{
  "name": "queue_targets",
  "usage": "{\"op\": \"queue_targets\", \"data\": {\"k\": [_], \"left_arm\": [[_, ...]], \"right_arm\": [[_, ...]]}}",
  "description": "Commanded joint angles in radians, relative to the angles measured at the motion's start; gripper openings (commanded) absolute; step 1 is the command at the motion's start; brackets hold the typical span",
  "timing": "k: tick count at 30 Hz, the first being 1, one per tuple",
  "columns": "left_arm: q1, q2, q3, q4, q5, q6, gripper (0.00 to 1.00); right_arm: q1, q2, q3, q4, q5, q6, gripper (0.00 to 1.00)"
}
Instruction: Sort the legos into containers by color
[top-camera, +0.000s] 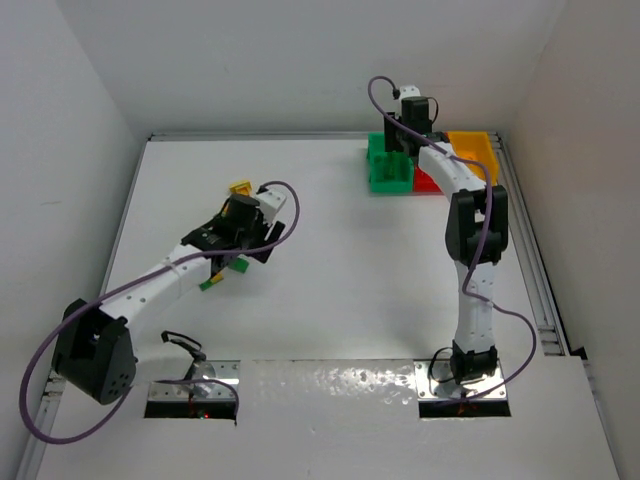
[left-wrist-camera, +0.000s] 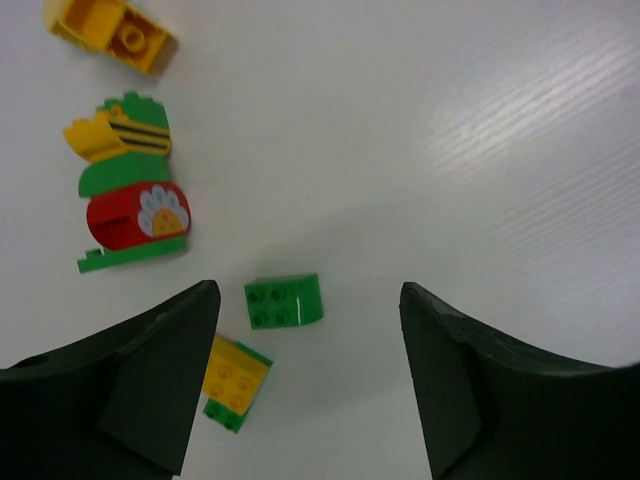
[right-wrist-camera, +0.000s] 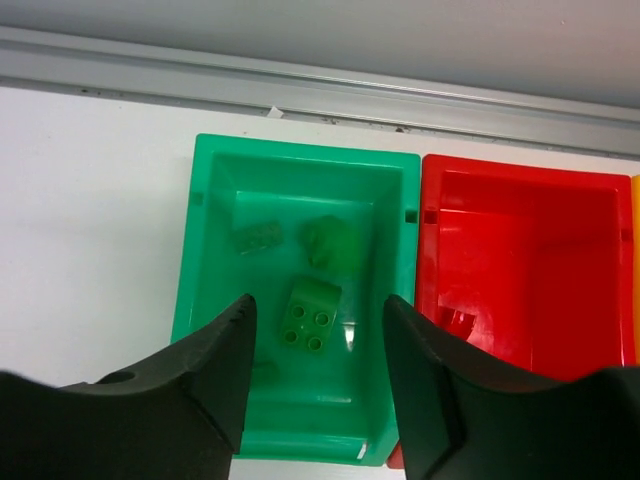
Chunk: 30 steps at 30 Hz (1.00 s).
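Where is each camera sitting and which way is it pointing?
Top external: above and behind the bases, looking down on the white table; left arm and right arm show.
Left wrist: looks down at a green plastic studded brick; its own jaws flank it.
Right wrist: looks down into the green rectangular plastic bin; own jaws at the bottom.
Shared: top and right wrist both show that bin.

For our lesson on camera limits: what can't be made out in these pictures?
- Yellow bin: the right wrist view's edge leaves a sliver; contents unknown.
- Red bin: near corner hidden behind a finger of the right gripper.
- Yellow brick: left wrist view, cut off by the top edge.
- Loose bricks, top view: too small, mostly under the left arm.
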<state>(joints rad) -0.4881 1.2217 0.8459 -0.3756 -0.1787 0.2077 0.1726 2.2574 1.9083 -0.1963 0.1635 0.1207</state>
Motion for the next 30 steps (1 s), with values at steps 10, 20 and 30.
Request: {"op": "queue_targets", "data": {"k": [10, 20, 30], "left_arm": [[0.27, 0.085, 0.116, -0.193, 0.07, 0.162, 0.76], [0.732, 0.058, 0.113, -0.188, 0.183, 0.012, 0.74], [0.741, 0.03, -0.034, -0.121, -0.071, -0.013, 0.76]], "right_arm": [[0.126, -0.258, -0.124, -0.081, -0.284, -0.175, 0.63], [0.606, -0.228, -0.281, -0.031, -0.489, -0.136, 0.71], [0.786, 0.028, -0.111, 0.044, -0.273, -0.084, 0.73]]}}
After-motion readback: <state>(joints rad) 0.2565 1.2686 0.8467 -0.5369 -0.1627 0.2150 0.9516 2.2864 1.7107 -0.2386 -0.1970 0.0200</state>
